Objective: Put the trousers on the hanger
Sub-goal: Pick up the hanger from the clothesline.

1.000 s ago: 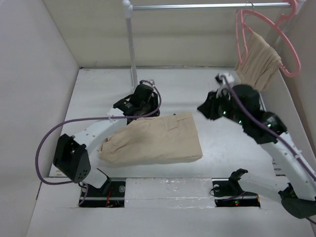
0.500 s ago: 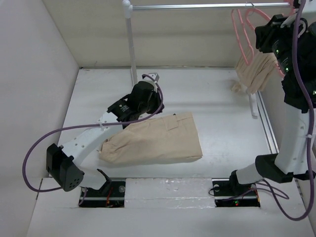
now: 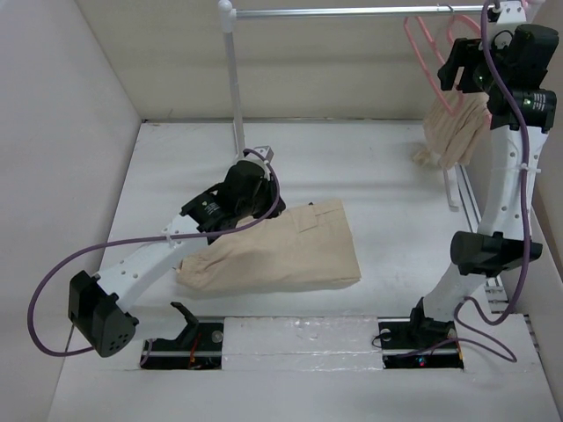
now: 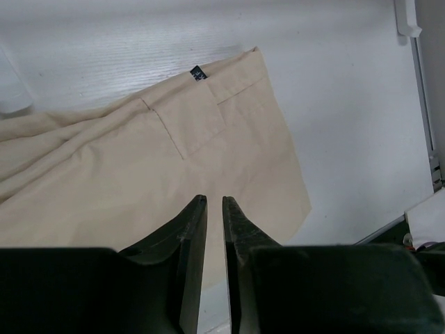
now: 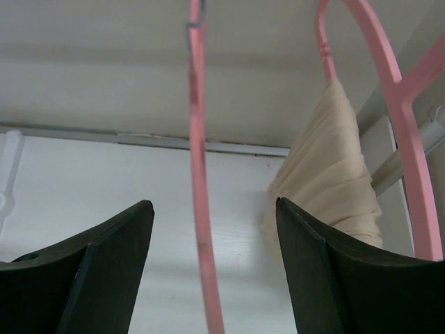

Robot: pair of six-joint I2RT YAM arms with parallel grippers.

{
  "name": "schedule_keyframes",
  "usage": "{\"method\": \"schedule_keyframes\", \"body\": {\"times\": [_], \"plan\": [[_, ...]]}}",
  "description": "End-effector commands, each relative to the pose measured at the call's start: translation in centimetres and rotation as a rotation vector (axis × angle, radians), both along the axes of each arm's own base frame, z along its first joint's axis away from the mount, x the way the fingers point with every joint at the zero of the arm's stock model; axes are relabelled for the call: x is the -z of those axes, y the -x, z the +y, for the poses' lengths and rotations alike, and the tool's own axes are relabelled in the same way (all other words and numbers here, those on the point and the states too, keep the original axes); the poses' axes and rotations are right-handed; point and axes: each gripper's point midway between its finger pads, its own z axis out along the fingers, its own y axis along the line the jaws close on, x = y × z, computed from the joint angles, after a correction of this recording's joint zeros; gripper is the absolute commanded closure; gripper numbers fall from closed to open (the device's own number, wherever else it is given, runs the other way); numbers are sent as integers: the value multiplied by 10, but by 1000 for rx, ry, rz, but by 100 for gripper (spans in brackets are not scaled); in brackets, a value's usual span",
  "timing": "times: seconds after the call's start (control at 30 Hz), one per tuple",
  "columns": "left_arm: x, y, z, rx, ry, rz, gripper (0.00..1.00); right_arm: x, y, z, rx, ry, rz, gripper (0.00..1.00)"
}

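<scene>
We are looking down at the table, where the trousers are lying flat and folded, below and ahead of the left pincer. That pincer is poised over the cloth with its jaws drawn almost together, only a slit between them, and it is gripping nothing. The pocket is showing just beyond its tips. We are seeing the rail running across above the right pincer, which is raised high and gaping wide. The small garment is hanging to that pincer's right on the twin hanger. The hanger is dangling from the rail, and its thin pink rod is passing between the spread fingers. As far as we are able to tell, it is touching neither of them.
</scene>
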Motion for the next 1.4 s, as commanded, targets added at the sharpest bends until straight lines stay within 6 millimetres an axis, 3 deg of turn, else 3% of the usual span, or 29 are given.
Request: {"method": "schedule_keyframes", "body": {"times": [0.0, 0.13, 0.17, 0.2, 0.27, 0.3, 0.43, 0.6, 0.67, 0.77, 0.87, 0.9, 0.93, 0.97, 1.0, 1.07, 1.1, 1.13, 1.2, 1.23, 1.27, 1.3, 1.37], "plan": [[-5, 6, 2, 1, 30, -6, 87, -15, 12, -6, -40, 16, -49, 25], [-3, 7, 2, -4, 32, 1, 86, 5, 8, -2, -81, -4, -9, 37], [-3, 6, 1, -3, 31, 3, 86, 2, 11, 3, -88, -3, -18, 42], [-3, 6, 1, -4, 32, 1, 86, 12, 9, 3, -88, -8, 3, 57], [-3, 5, 1, -5, 30, 2, 86, 5, 13, 7, -95, -3, -29, 69], [-2, 5, 0, -5, 28, 4, 86, 11, 12, 7, -90, -7, -18, 81], [-1, 4, -2, -4, 28, 10, 86, -13, 19, 18, -90, 8, -103, 98], [-5, 7, -8, 23, 51, 23, 84, -46, 30, 22, -48, 67, -207, 100], [-11, 7, -11, 31, 65, 22, 78, -61, 37, 29, -41, 99, -251, 100], [-32, 5, -17, 48, 107, -2, 70, -67, 46, 28, 10, 121, -254, 100], [-63, 4, -23, 69, 154, -47, 66, -53, 57, 28, 33, 121, -203, 100], [-83, 3, -27, 83, 184, -77, 65, -28, 55, 26, 44, 122, -143, 100], [-92, 2, -29, 93, 197, -90, 63, -19, 57, 31, 37, 121, -133, 100], [-101, 2, -32, 104, 213, -103, 62, -23, 73, 29, 53, 113, -153, 100], [-119, 1, -38, 126, 242, -127, 61, 11, 70, 34, 39, 111, -87, 100], [-132, 0, -44, 151, 267, -139, 60, 11, 85, 39, 32, 98, -124, 100], [-143, 3, -53, 179, 287, -148, 60, 30, 84, 43, 20, 99, -92, 100], [-147, 4, -58, 194, 291, -157, 58, 30, 87, 38, 49, 101, -96, 100], [-159, 11, -82, 254, 284, -177, 55, 40, 102, 43, 60, 113, -93, 100], [-158, 11, -82, 254, 281, -174, 55, 40, 102, 43, 60, 113, -93, 100], [-165, 16, -94, 286, 291, -177, 54, 35, 113, 42, 70, 113, -116, 100], [-167, 15, -98, 295, 298, -181, 53, 50, 117, 47, 57, 120, -85, 100], [-174, 19, -112, 338, 338, -177, 53, 63, 128, 48, 67, 122, -64, 100]]}}
